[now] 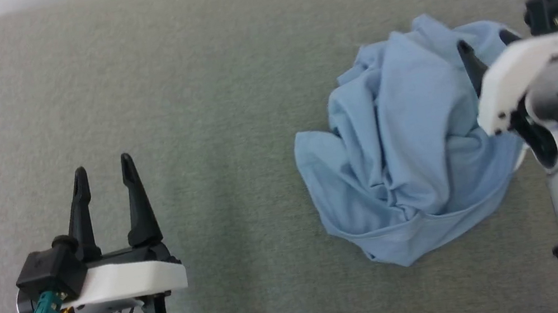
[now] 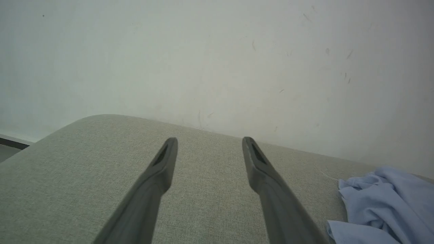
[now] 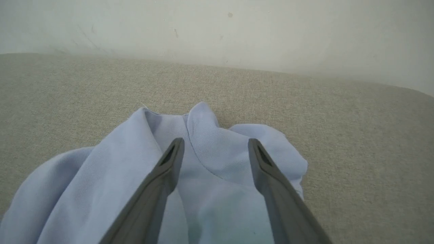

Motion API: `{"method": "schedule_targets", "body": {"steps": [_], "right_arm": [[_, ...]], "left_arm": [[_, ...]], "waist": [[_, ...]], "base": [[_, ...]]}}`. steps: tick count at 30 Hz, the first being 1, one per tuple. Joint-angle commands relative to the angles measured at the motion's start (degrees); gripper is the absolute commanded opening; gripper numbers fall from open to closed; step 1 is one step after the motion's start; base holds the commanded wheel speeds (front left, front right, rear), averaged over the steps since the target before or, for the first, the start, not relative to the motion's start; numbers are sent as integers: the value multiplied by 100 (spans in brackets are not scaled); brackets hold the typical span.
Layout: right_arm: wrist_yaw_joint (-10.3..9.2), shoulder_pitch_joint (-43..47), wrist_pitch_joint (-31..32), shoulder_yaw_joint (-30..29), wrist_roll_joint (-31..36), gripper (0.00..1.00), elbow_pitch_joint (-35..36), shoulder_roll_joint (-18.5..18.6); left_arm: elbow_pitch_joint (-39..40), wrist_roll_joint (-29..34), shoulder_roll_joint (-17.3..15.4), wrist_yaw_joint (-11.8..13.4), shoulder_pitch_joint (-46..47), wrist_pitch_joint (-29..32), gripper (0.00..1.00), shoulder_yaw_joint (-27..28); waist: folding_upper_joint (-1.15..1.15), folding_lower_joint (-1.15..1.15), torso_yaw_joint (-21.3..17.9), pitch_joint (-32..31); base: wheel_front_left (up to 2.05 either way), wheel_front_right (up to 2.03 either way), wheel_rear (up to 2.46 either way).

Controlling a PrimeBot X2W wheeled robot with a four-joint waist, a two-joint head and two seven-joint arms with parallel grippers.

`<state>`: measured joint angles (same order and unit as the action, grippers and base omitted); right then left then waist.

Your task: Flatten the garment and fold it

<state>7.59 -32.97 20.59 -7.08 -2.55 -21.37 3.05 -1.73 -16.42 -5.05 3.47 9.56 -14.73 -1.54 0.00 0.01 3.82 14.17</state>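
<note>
Over the right side of the heap, at 3 o'clock in head view: right gripper (image 3: 216, 141), fingers wide apart, nothing clamped between them, tips toward 11 o'clock. Contact with cloth impossible to tell. Directly beneath those fingers: garment (image 1: 402, 147), light blue, crumpled into a bunched mound, folds running every way, one hem edge curving along its 6 o'clock side. Down at 8 o'clock in head view: left gripper (image 1: 103, 164), fingers also spread, empty, tips toward 12 o'clock, well apart from garment. Under everything: grey-green woven cushion (image 1: 219, 104), rounded corner at 10 o'clock. Beyond its far edge in both wrist views: pale wall (image 2: 217, 51), lightly scuffed.
</note>
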Motion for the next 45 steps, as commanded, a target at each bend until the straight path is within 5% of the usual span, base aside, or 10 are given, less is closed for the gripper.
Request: {"method": "schedule_targets", "body": {"steps": [1,11,12,14,15,22,34,35,36,45], "right_arm": [[-10,-176,50,31,30,100,-83,0],[-10,-834,1256,689,-277,100,-686,10],[-10,-801,1405,745,-289,85,-688,32],[-10,-718,1621,870,-325,2,-619,89],[-10,-667,1667,923,-348,0,-551,123],[-10,183,1505,814,-691,0,652,230],[-10,3169,1469,-1179,-774,0,2738,-13],[-10,3306,1432,-1251,-877,13,2657,-14],[-10,3404,1379,-1302,-953,100,2560,-14],[-10,3255,138,-1041,-823,100,2650,-16]], "left_arm": [[-6,58,45,-74,69,-26,100,49],[-64,191,208,-306,233,-27,100,150],[-75,192,210,-312,232,-27,100,148],[-92,158,213,-308,217,-27,100,154],[-105,141,214,-301,201,-27,100,160],[-204,169,216,-279,12,-27,100,248],[-225,317,216,-356,-250,-27,100,318],[-224,322,217,-353,-263,-27,100,298],[-223,323,217,-350,-272,-27,100,281],[-290,337,217,-366,-358,-27,100,184]], "waist": [[0,-1,320,324],[0,-1,582,495],[0,-1,586,475],[0,-1,564,421],[0,-1,542,381],[0,-1,279,-38],[0,-1,-334,-517],[0,-1,-366,-528],[0,-1,-395,-537],[0,-1,-479,-633]], "base": [[0,0,0],[0,0,0],[0,0,0],[0,0,0],[0,0,0],[0,0,0],[0,0,0],[0,0,0],[0,0,0],[0,0,0]]}}
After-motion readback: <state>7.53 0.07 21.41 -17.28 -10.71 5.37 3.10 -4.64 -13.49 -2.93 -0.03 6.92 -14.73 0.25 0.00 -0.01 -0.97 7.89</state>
